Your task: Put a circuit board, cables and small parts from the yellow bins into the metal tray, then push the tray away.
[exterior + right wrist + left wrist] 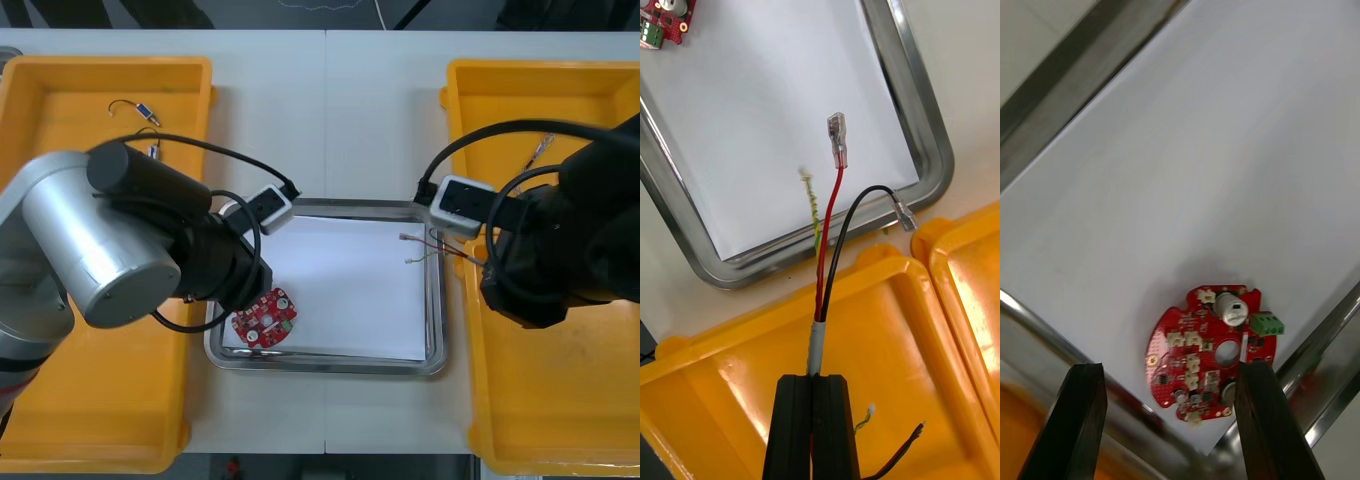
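Cable first: hanging clamped by its white-taped end in the right gripper (818,379), fingers pressing together on it, hovering above the right yellow bin (902,337). Running as the red and black cable (827,247) straight out from the fingertips, long axis crossing from the bin over the rim on the right side of the metal tray (929,142) and on toward the white inside. Pointing away from the gripper, free ends leading: reaching over the white with the red lead's clear terminal, curling aside with the black lead and ending about over the rim itself. Trailing a thin yellow-green strand (811,202) beside the red lead; cannot tell whether belonging to the held bundle or lying loose in the tray.

From above, showing at the tray's right edge and aiming toward the robot's left, roughly along the tray's longer side. Lying far nearer the right arm than the left, so probably calling for a further carry leftward over the white inside before letting go; otherwise risking the black lead draping across the rim.

Farther out, hovering at the tray's near-left corner: the left gripper (1169,367), fingers standing apart, straddling the round red circuit board (1210,352), lying flat on the white, green connector facing the tray's right side.
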